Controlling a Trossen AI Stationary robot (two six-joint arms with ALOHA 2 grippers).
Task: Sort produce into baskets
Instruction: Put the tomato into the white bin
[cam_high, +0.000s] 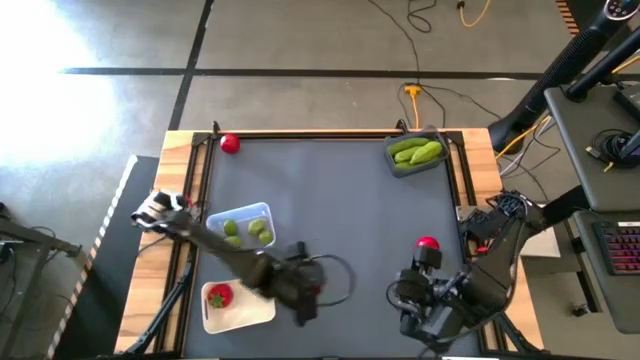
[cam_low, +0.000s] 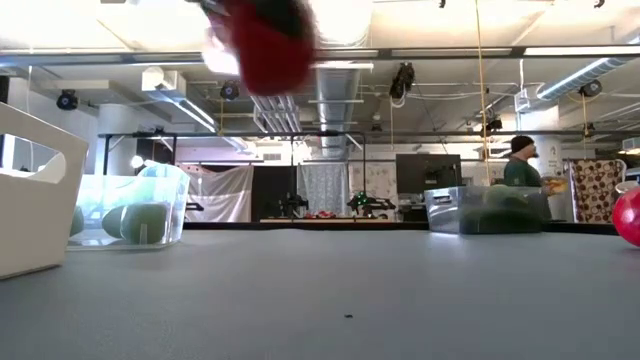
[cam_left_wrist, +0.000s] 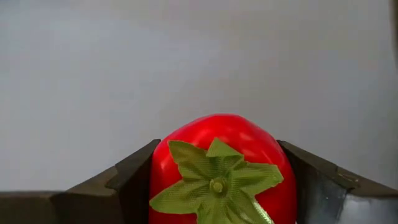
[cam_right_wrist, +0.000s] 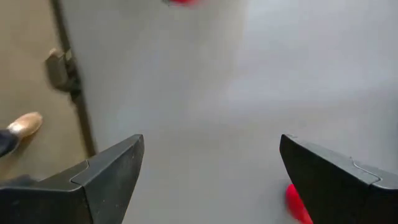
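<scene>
Grey counter (cam_high: 340, 200) fills the scene. Near its front edge, beside the cream-white basket (cam_high: 252, 313), the left pincer (cam_left_wrist: 217, 186) is clamped on a red tomato (cam_left_wrist: 224, 168), lifted off the surface. Right pincer (cam_right_wrist: 211, 168) gapes wide, empty, beside another tomato (cam_high: 428, 243).

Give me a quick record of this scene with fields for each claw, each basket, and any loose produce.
left claw: shut on a tomato, above the mat near the cream-white basket
right claw: open, empty, beside a loose tomato
cream-white basket: one tomato inside
clear basket: limes inside
dark grey basket: cucumbers inside
other loose produce: one tomato at the far left corner of the mat
</scene>
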